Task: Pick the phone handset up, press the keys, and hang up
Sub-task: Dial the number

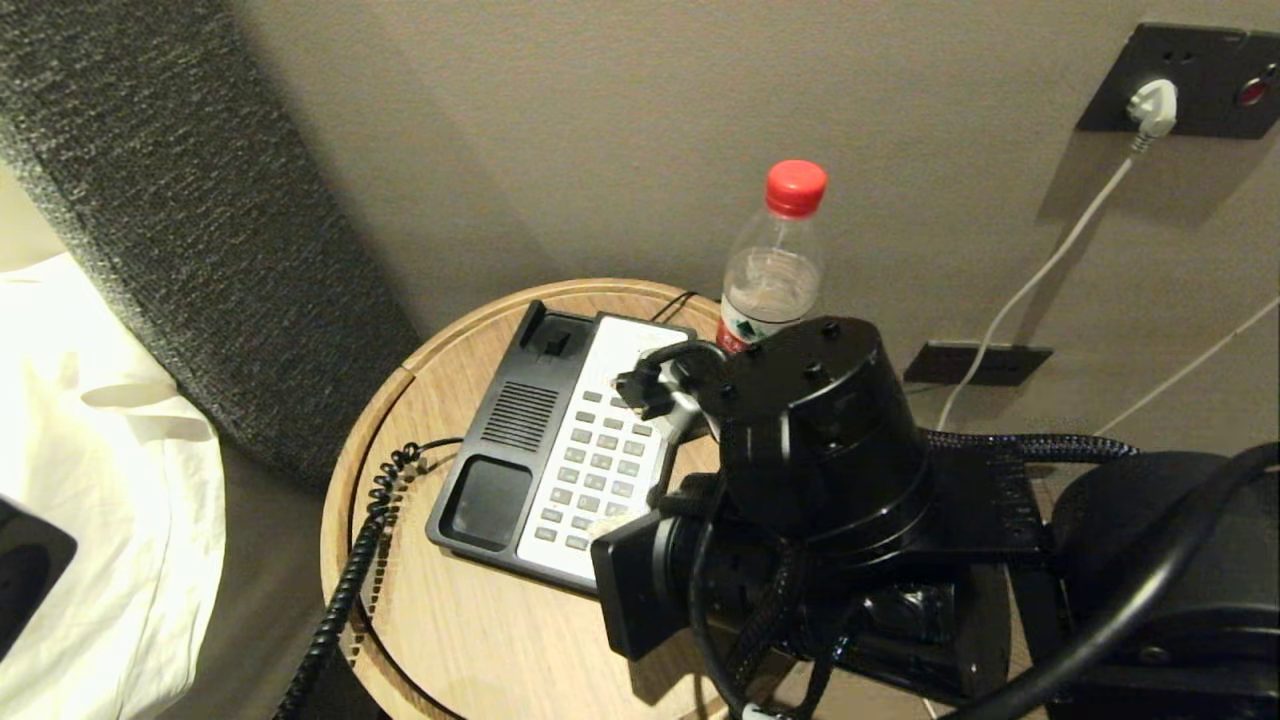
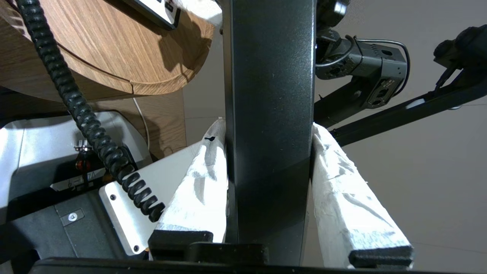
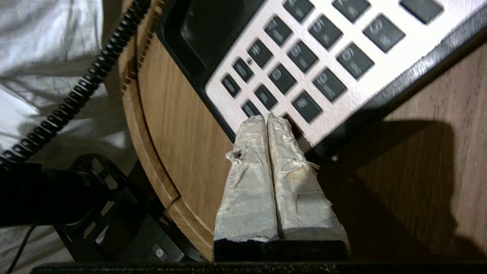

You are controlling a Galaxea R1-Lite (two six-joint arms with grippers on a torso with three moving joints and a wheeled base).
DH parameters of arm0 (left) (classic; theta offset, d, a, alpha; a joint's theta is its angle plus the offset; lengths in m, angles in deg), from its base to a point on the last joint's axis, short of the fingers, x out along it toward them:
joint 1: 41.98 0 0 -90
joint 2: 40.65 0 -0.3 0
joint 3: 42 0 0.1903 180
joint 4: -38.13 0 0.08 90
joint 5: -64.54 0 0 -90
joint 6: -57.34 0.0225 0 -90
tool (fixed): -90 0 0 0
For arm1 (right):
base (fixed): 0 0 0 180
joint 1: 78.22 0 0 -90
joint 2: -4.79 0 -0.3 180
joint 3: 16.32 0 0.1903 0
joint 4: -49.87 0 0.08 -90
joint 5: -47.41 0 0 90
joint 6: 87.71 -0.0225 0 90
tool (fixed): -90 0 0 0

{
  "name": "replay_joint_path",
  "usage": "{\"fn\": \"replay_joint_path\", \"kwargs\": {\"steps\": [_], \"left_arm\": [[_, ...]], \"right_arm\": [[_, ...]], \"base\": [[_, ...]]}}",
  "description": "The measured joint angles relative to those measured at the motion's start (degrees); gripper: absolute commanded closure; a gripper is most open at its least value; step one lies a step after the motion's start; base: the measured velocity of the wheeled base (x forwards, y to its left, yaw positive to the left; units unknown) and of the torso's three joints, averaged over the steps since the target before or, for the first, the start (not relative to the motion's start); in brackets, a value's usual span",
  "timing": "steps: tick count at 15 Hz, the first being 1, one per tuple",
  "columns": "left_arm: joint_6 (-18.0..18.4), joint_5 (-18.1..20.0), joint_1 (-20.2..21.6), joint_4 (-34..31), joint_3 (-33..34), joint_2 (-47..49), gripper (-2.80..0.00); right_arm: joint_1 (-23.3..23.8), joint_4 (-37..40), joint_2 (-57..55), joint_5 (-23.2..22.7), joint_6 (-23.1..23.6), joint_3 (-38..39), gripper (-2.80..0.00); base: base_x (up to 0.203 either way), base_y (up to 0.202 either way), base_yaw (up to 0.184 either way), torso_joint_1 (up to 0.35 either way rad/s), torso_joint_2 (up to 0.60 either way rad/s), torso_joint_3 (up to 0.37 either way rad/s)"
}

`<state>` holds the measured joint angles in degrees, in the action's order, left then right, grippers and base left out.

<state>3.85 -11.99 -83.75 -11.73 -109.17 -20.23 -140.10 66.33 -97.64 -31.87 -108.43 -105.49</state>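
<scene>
The phone handset (image 2: pixel 270 95), a black bar, stands between the white-wrapped fingers (image 2: pixel 201 179) of my left gripper (image 2: pixel 268 127), which is shut on it, off to the left below the table's edge. Its coiled cord (image 1: pixel 350 580) runs from the phone base (image 1: pixel 505 440) over the table rim and down. The cradle of the base is empty. My right gripper (image 3: pixel 267 117) is shut with nothing in it. Its tips sit at the lowest row of the grey keys (image 3: pixel 300 57), near the base's front edge, and show in the head view as the right gripper (image 1: pixel 608 524). Whether they touch a key I cannot tell.
The round wooden table (image 1: pixel 470 630) stands against a wall. A clear water bottle with a red cap (image 1: pixel 775 265) stands behind the phone. White bedding (image 1: pixel 90 450) and a grey headboard (image 1: pixel 180 200) lie to the left. A white plug (image 1: pixel 1150 105) sits in a wall socket.
</scene>
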Motion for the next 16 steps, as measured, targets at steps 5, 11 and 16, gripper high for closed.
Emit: {"fn": "replay_joint_path", "kwargs": {"steps": [5,11,16], "left_arm": [[0.1,0.1,-0.1,0.1,-0.5,0.4,0.00],[0.1,0.2,0.0,0.1,-0.6,0.3,0.00],[0.1,0.2,-0.1,0.1,-0.5,0.3,0.00]], "right_arm": [[0.0,-0.1,1.4,0.2,0.4,2.7,0.00],[0.1,-0.2,1.2,0.2,0.4,2.7,0.00],[0.1,-0.3,0.8,0.2,0.5,2.7,0.00]], "base": [[0.000,0.000,0.000,0.000,0.00,0.000],[0.000,0.000,0.000,0.000,0.00,0.000],[0.000,0.000,0.000,0.000,0.00,0.000]]}}
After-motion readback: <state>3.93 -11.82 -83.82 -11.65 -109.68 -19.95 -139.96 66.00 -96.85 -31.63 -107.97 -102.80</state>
